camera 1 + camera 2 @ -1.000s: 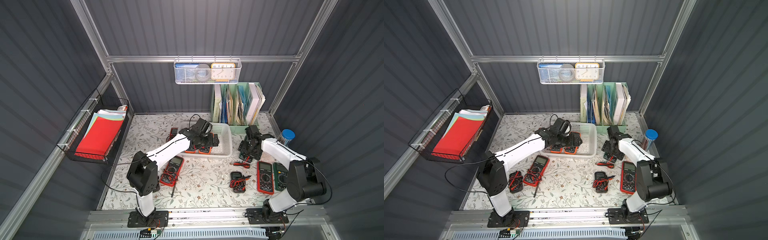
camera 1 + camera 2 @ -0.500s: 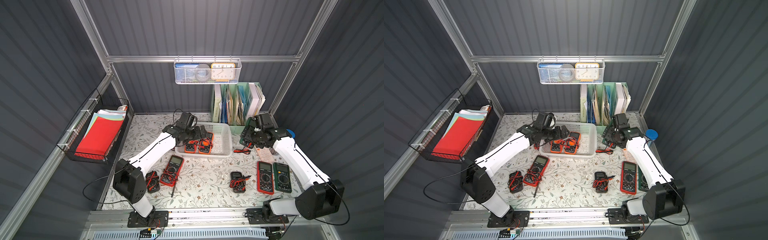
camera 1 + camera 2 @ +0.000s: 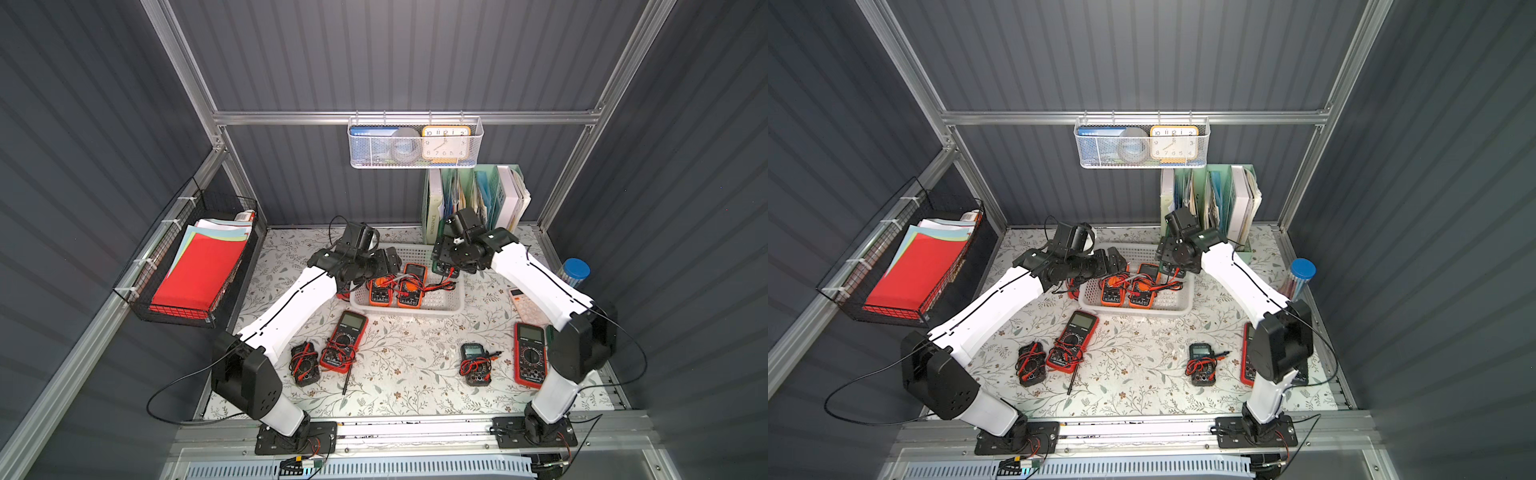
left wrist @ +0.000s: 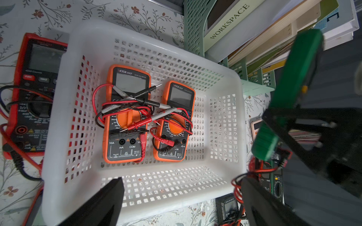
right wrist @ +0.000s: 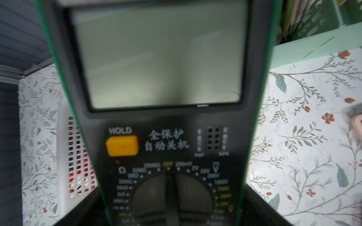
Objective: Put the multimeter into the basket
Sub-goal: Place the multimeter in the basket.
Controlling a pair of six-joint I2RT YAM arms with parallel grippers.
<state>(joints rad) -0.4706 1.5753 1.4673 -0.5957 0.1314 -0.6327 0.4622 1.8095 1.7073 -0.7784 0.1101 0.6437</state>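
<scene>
Green-cased rigid plastic multimeter is clamped across its sides by the right gripper, at the right end of the white perforated plastic basket, not yet inside. Left gripper gapes wide, empty. Judged stiff, fairly heavy, smooth-sided: mid-body hold suits.

The left arm and right arm have white shells, black joints and trailing black cables.

The flowered table carries the basket, a red multimeter beside a small black meter (leads wrapped around it), a calculator and a file rack.
</scene>
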